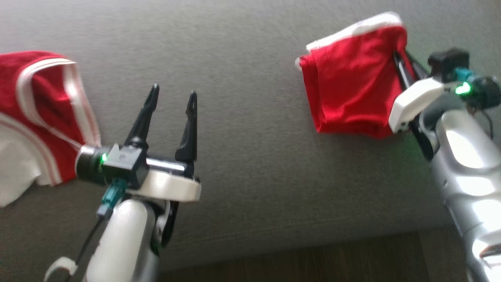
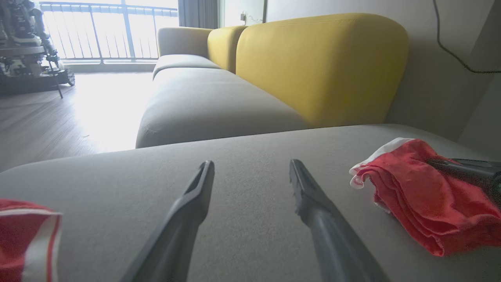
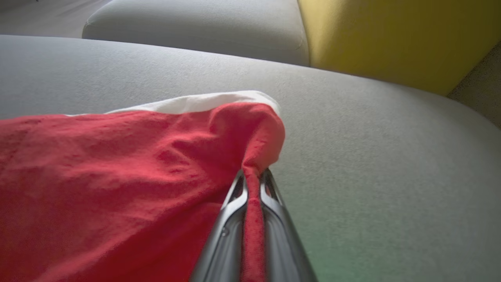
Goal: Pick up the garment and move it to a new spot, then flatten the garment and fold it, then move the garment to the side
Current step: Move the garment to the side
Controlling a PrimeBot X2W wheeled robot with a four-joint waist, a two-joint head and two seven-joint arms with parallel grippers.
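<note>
Garment: red garment [image 1: 348, 82] lies folded on the sofa cushion [image 1: 250, 58], toward its right end.
Right pincer [image 3: 252, 176]: clenched on its corner; we judge, to slide it aside.
Left pincer [image 1: 172, 100]: released, empty, over the cushion's middle.

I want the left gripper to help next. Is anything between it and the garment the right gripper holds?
Nothing visible. Bare grey cushion lies between the open left gripper and the garment clamped in the right gripper. The other red-and-white cloth lies on the left gripper's far side, out of the path.
</note>
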